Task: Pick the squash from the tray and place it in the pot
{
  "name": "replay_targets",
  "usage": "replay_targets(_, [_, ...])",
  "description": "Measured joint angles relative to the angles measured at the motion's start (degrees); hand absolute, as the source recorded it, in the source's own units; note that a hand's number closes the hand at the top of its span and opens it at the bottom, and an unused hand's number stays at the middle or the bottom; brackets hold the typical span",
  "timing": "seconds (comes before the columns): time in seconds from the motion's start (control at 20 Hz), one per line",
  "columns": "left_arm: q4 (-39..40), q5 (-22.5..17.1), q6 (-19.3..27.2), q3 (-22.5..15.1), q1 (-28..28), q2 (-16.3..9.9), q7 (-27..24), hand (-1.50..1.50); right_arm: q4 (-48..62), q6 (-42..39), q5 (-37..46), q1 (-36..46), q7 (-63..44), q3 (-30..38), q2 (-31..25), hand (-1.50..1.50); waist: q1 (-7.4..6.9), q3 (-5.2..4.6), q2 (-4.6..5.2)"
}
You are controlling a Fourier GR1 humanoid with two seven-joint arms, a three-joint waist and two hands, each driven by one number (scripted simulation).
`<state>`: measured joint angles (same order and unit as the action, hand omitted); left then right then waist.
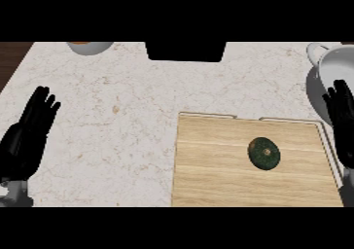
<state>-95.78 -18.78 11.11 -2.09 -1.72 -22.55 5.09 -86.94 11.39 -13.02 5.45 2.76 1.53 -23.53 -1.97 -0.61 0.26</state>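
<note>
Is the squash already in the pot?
No, the squash lies on the wooden tray, apart from the pot.

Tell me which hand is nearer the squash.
The right hand, open beside the wooden tray's right edge. The left hand rests far across the counter from the squash.

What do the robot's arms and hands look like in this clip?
Both hands are matte black with slender, segmented fingers: the left hand and the right hand. A light grey forearm segment shows below the left hand at the lower edge. No cables or markings are visible.
</note>
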Motion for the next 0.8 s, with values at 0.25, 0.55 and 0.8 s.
replay_targets(0.25, [-0.1, 1.8, 1.8, 1.0, -2.9, -0.2, 0.9, 0.00, 4.7, -10.7, -0.9, 8.2, 3.7, -0.4, -4.9, 1.50, 0.28, 0.52, 0.10])
replay_targets(0.55, [1.5, 3.2, 2.9, 0.2, -6.6, 0.5, 2.6, 0.00, 13.3, -15.1, 11.1, 14.9, 16.5, -4.0, -11.7, -1.50, -0.13, 0.52, 0.44])
replay_targets(0.8, [2.2, 4.4, 4.1, 0.0, -8.7, 1.3, 4.9, 0.00, 20.5, -20.6, 12.0, 16.7, 31.5, -3.2, -12.1, -1.50, 0.90, 0.67, 0.15])
